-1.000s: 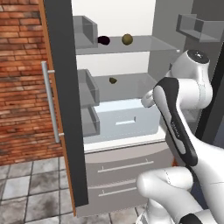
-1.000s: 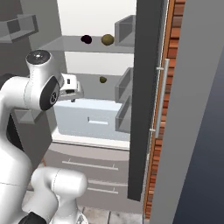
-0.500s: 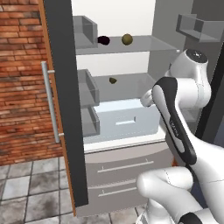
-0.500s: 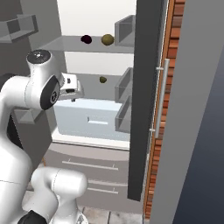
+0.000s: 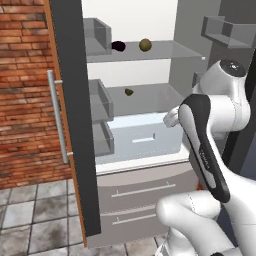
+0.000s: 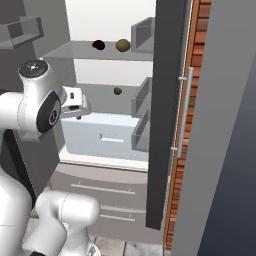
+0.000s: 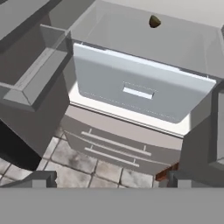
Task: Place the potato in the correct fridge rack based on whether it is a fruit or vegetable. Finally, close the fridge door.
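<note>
Potato (image 5: 145, 45): we see it resting on the fridge rack (image 5: 170, 50), just beside a near-black item (image 5: 118, 46) to its left.
Lower shelf: a smaller dark-olive item (image 5: 129, 92) sits below the fridge rack, above the white drawer box (image 5: 145, 137).
Gripper (image 7: 109, 177): empty; fingertips stand apart, so we read it as open, hanging in front of the drawer box and looking down at it.
Fridge doors: the left fridge door (image 5: 72, 115) and right fridge door (image 6: 167, 110) both stand wide open.
Key relation: we judge placing not yet done; the doors flank the gripper either side, neither clearly nearer.
</note>
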